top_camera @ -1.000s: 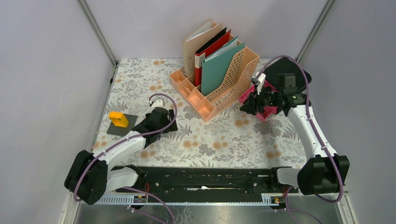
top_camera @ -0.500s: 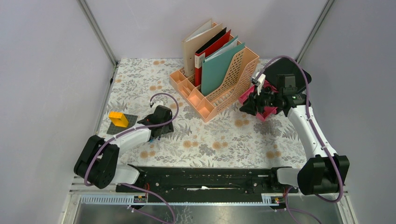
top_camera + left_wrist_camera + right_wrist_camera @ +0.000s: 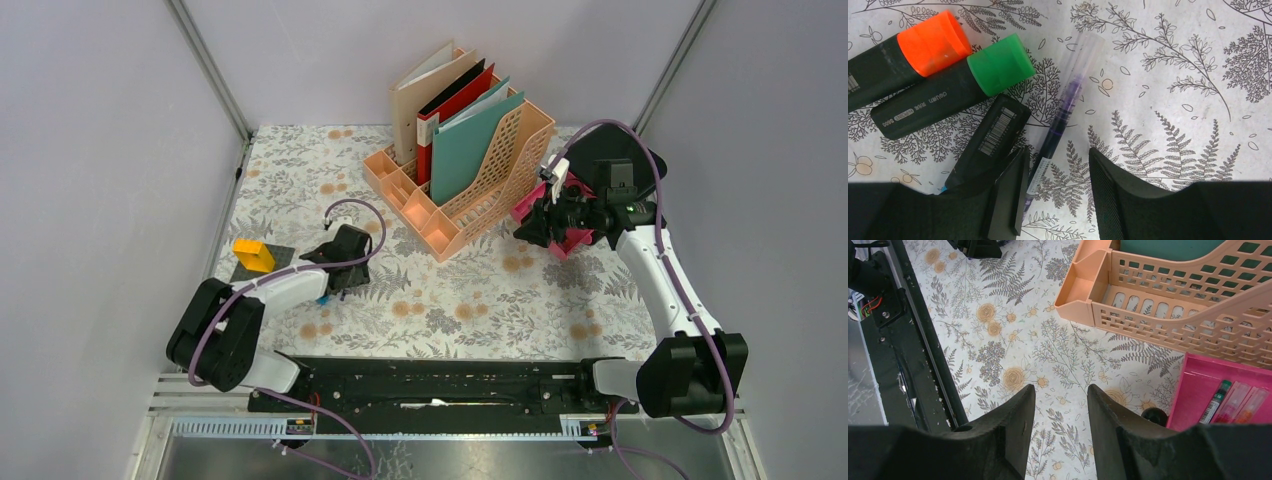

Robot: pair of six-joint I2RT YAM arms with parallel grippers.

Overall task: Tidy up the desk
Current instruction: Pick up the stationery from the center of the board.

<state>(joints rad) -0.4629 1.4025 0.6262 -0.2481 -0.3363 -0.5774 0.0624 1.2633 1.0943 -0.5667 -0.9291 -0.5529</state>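
Note:
The desk (image 3: 480, 300) is covered by a cloth printed with leaves and flowers. My left gripper (image 3: 1058, 155) is low over it at the left (image 3: 340, 272), open. A purple pen with a clear cap (image 3: 1068, 95) lies between its fingers, against the left finger (image 3: 1015, 190) and apart from the right one. Beside the pen lie an orange-capped marker (image 3: 908, 55), a green-capped marker (image 3: 958, 85) and a third black marker (image 3: 993, 140). My right gripper (image 3: 530, 228) hovers open by the pink tray (image 3: 570, 243), with nothing between its fingers (image 3: 1060, 395).
A peach file rack (image 3: 470, 190) holding folders (image 3: 450, 110) stands at the back centre. The pink tray (image 3: 1198, 390) holds pens (image 3: 1233, 400). A yellow block (image 3: 253, 255) sits on a dark plate (image 3: 275, 268) at the left. A black object (image 3: 610, 150) lies at the back right.
My left arm has pulled its elbow in and lowered the gripper over the markers, and its jaws have narrowed around the purple pen. The right arm has not moved.

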